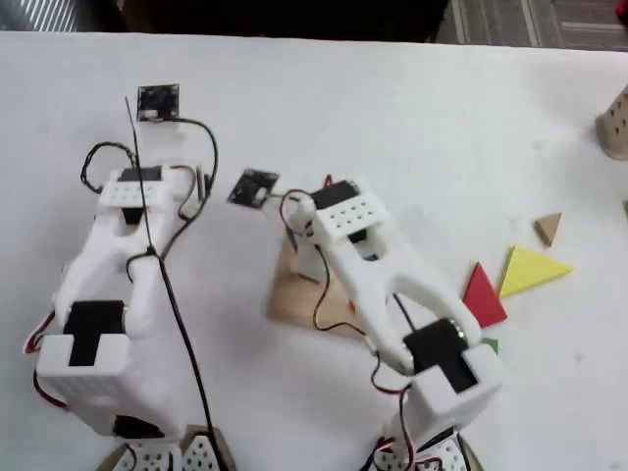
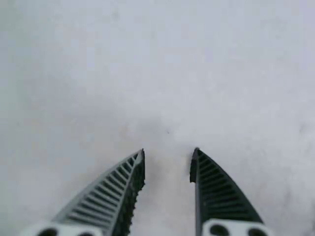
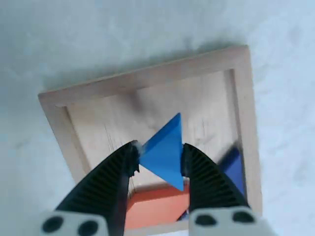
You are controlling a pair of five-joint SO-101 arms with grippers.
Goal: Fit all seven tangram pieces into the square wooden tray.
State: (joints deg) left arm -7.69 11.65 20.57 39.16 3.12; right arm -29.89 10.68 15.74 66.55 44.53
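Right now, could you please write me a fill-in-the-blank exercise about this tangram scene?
The right pincer is shut on a tangram triangle, over the wooden tray, whose colour is ___.
The left pincer, over the bare table, is ___.
On the table, the red triangle lies right beside a neighbouring triangle coloured ___.
Missing words: blue; open; yellow.

Left arm (image 1: 103, 294) stretched forward from its base on the left side of the table (image 1: 422, 108), wrist pitched down. Left pincer (image 2: 167, 156) points at the surface, its two ribbed fingers (image 2: 123, 191) spread apart with nothing between them. Right arm (image 1: 392, 280) angles forward and inward toward the left arm's side, wrist bent down; right pincer (image 3: 158, 156) points downward, fingers pressed against opposite sides of a blue triangle (image 3: 165, 150) held between the tips.
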